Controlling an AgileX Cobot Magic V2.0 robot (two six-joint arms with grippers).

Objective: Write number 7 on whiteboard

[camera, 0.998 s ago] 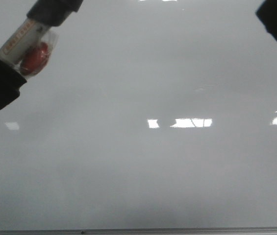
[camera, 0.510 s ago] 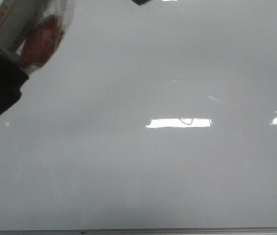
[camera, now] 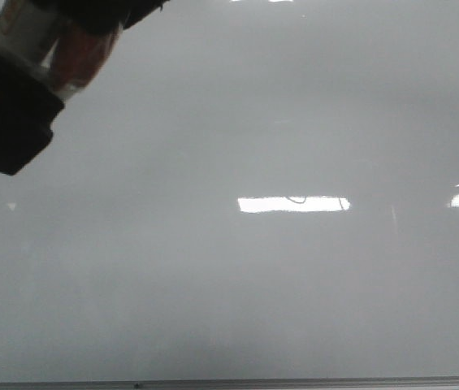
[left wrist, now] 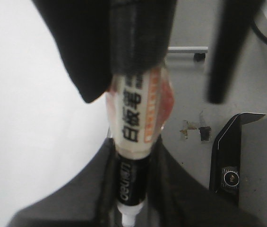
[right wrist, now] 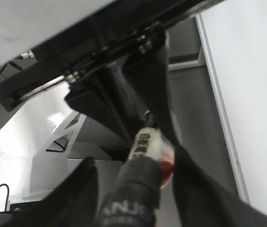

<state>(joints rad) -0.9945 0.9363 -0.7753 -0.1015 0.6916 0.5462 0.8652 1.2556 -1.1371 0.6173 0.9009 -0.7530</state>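
L gripper was clamped on the marker, label and red wrap showing, up at the whiteboard's top-left corner in front view. R gripper sat at the marker's other end; couldn't tell whether it was gripping or loose, too dark and blurred. No 7 on the board yet. Small dark squiggles inside the glare patch looked like reflections, not ink.

Step in hand, prob. readying the marker between both arms, cap-off likely. To do it well: L keeps a firm hold, R pulls straight along the marker axis w/o twisting it in the grip. Then tip square to the board, light even pressure, short top stroke first, then the long downstroke.

Room: board wide open centre and right. Bottom edge strip well below, so the downstroke had plenty of run. R arm should clear out before writing starts.
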